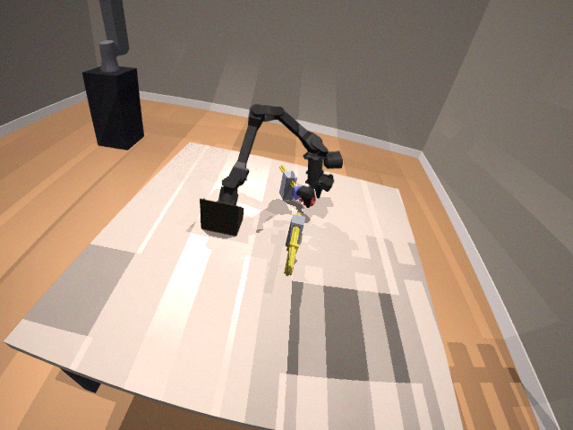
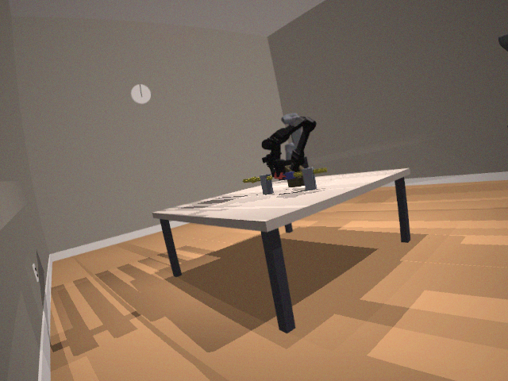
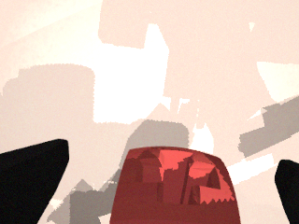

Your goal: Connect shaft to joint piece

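The red joint piece (image 1: 312, 201) (image 2: 279, 175) (image 3: 174, 212) hangs by a blue hinge part (image 1: 296, 192) (image 2: 289, 175) on the back shaft (image 1: 282, 168) (image 2: 320, 170), which runs through the rear grey block (image 1: 284, 187) (image 2: 309, 180). The yellow second shaft (image 1: 291, 256) (image 2: 251, 179) passes through the front grey block (image 1: 298, 219) (image 2: 267, 186); its short inner end faces the red piece. My gripper (image 1: 312, 198) (image 3: 175, 162) is open, pointing down, one finger on each side of the red piece. In the wrist view the red piece lies between the fingers with bare space beside each. Its opening's exact direction is unclear.
The arm's black base (image 1: 221, 217) stands on the pale table (image 1: 208, 323) (image 2: 229, 215), left of the blocks in the top view. The front block stands close to the gripper. A grey arm on a black pedestal (image 1: 114, 108) stands on the floor beyond the table.
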`<state>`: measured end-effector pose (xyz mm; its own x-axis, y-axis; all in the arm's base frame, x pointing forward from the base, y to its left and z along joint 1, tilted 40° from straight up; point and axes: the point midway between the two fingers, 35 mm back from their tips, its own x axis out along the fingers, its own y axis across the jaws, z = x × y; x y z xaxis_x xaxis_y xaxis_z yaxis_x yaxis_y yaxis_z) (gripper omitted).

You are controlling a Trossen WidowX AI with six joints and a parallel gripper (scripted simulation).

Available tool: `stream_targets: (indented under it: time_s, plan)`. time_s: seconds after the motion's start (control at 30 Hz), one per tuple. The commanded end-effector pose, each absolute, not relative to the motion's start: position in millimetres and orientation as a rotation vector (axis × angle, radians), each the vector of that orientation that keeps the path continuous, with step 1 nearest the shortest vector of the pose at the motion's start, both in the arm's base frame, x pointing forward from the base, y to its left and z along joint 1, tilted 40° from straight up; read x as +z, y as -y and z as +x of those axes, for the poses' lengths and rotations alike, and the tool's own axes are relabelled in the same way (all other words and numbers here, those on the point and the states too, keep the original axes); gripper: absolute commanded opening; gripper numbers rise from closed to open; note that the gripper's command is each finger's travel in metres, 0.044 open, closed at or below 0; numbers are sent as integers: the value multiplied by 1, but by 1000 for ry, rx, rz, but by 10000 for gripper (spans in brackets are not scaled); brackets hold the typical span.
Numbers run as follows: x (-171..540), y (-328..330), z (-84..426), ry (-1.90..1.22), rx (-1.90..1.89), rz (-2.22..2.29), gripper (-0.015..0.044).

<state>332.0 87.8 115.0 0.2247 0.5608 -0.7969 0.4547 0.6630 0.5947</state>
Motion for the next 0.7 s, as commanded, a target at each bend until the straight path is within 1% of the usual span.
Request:
stream_targets:
  time_s: [0.0, 0.67]
  plan:
    - [116, -90, 325, -1399, 85, 919, 440]
    - [93, -107, 331, -1398, 86, 920, 440]
